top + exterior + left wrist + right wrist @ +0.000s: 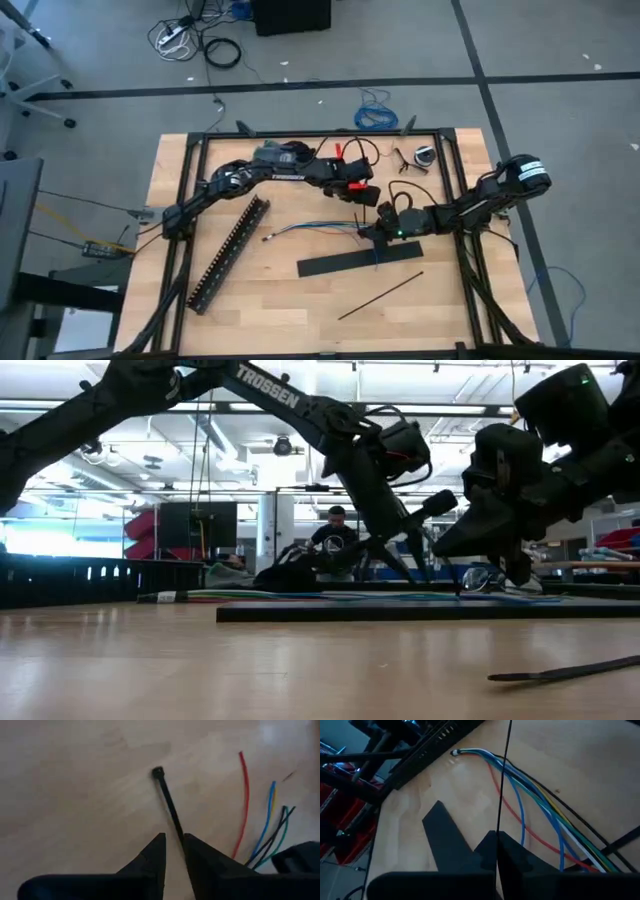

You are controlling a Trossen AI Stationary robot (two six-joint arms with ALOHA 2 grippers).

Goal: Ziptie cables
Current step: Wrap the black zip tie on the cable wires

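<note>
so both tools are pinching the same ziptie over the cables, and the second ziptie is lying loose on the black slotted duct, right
Not quite. The second ziptie lies loose on the bare wood, not on the black slotted duct; the high view shows it. And only the right tool pinches a ziptie by the cables.

A slotted black duct (pixel 229 252) lies diagonally left of a flat black bar (pixel 360 261).

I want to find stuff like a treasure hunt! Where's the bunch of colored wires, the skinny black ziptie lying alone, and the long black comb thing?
wires (pixel 310 229), high view, middle of the bundle.
ziptie (pixel 380 296), high view, middle of the strip.
comb thing (pixel 229 253), high view, middle of its length.
</note>
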